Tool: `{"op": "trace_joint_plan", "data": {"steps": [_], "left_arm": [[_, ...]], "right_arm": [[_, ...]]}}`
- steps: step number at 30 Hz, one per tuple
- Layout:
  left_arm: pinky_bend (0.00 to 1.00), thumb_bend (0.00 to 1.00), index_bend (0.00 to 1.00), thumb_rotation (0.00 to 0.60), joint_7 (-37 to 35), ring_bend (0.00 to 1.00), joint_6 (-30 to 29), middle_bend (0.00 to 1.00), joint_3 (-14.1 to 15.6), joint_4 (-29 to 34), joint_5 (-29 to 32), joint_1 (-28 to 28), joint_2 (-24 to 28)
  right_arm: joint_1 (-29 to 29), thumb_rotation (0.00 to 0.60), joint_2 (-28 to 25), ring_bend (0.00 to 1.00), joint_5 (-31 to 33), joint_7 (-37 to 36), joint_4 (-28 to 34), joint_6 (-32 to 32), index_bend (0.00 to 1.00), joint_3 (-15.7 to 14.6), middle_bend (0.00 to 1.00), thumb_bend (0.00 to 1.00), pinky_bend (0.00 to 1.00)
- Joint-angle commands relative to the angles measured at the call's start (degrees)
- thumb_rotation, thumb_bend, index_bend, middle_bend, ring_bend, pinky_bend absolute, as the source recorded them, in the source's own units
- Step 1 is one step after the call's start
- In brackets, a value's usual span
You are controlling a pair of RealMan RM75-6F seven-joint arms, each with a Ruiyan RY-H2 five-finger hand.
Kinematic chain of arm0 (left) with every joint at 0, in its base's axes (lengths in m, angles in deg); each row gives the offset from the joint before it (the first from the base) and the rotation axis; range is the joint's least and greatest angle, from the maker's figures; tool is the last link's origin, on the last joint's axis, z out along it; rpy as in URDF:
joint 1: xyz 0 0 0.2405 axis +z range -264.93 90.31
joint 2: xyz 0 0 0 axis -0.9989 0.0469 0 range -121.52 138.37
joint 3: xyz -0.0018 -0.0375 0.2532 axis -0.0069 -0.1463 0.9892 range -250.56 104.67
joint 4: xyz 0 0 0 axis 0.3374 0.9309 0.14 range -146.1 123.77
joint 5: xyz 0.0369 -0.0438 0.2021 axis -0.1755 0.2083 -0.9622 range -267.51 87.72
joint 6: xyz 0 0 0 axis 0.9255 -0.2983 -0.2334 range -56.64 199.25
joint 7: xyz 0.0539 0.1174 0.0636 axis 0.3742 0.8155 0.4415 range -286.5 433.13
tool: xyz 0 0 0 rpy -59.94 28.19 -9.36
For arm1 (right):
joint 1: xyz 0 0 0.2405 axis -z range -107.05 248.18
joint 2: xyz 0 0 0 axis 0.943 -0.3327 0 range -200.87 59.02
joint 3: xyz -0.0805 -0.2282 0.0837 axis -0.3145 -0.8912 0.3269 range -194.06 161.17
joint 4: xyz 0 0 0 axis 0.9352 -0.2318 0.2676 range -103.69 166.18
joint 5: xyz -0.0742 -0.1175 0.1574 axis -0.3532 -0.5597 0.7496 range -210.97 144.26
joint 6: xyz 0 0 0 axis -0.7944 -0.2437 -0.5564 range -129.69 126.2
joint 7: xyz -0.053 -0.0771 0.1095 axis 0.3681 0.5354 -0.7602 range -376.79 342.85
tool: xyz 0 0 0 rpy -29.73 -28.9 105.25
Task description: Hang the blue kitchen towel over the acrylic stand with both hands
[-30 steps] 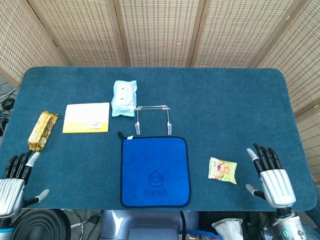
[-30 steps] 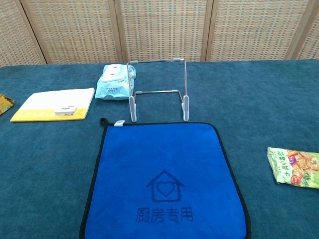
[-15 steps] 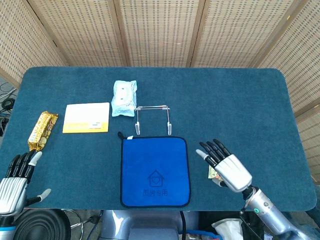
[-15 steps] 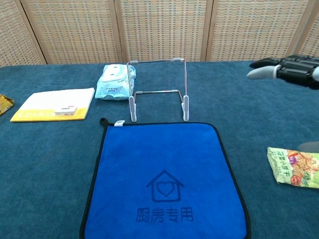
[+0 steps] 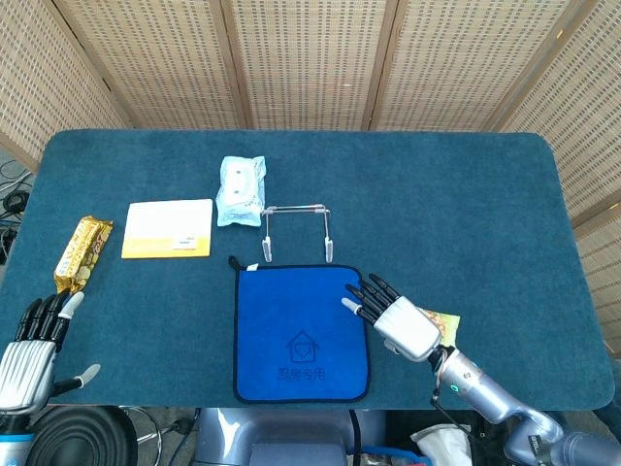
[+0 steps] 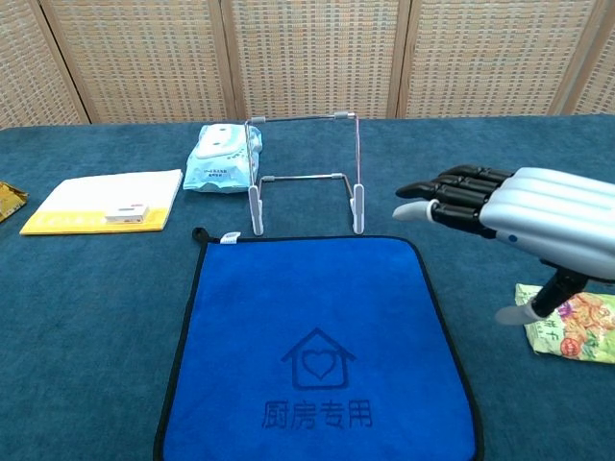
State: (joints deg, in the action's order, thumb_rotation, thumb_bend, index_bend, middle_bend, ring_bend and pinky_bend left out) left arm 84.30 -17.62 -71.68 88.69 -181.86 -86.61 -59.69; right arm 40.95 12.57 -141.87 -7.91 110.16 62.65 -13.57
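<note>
1. I see the blue kitchen towel (image 5: pixel 301 333) lying flat on the surface (image 5: pixel 456 204) in the lower centre of the head view, with a small hanging loop at its upper left corner and a house mark with printed characters near its lower edge.
2. The acrylic stand (image 5: pixel 297 231) is upright just above the towel's top edge in the frame. Its two feet are very close to that edge; I cannot tell if they touch it.
3. My right hand (image 5: pixel 393 316) is over the right edge of the towel, fingers stretched out and apart, pointing to the upper left. It holds nothing. In the chest view this hand (image 6: pixel 514 211) hovers above the surface, at the right of the stand.
4. My left hand (image 5: pixel 29 347) is at the lower left corner of the head view, near the surface edge, with fingers spread and nothing in them. It is well apart from the towel.
5. A snack packet (image 6: pixel 567 322) lies to the right of the towel. In the head view the right hand and wrist cover most of it.
6. A pale blue wipes pack (image 5: pixel 241 190) lies at the upper left of the stand, just beside it.
7. A yellow and white booklet (image 5: pixel 168 228) is further left, and a golden snack bar (image 5: pixel 82 253) lies near the left edge.
</note>
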Motion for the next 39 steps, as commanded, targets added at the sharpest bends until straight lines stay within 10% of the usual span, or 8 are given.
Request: {"op": "trace_joint_plan", "data": {"steps": [1, 39], "left_arm": [[0.0, 0.0, 0.0, 0.6, 0.6, 0.0, 0.95, 0.0, -0.47, -0.16, 1.16, -0.48, -0.37], [0.0, 0.0, 0.0, 0.6, 1.87, 0.0, 2.93, 0.0, -1.05, -0.29, 4.67, -1.59, -1.12]], "right_arm": [[-2.29, 0.6, 4.41, 0.0, 0.96, -0.5, -5.49, -1.99, 0.0, -0.33, 0.0, 0.0, 0.0], [-8.62, 0.6, 14.09, 0.0, 4.42, 2.77, -20.49, -1.92, 0.04, -3.45, 0.0, 0.0, 0.0]]}}
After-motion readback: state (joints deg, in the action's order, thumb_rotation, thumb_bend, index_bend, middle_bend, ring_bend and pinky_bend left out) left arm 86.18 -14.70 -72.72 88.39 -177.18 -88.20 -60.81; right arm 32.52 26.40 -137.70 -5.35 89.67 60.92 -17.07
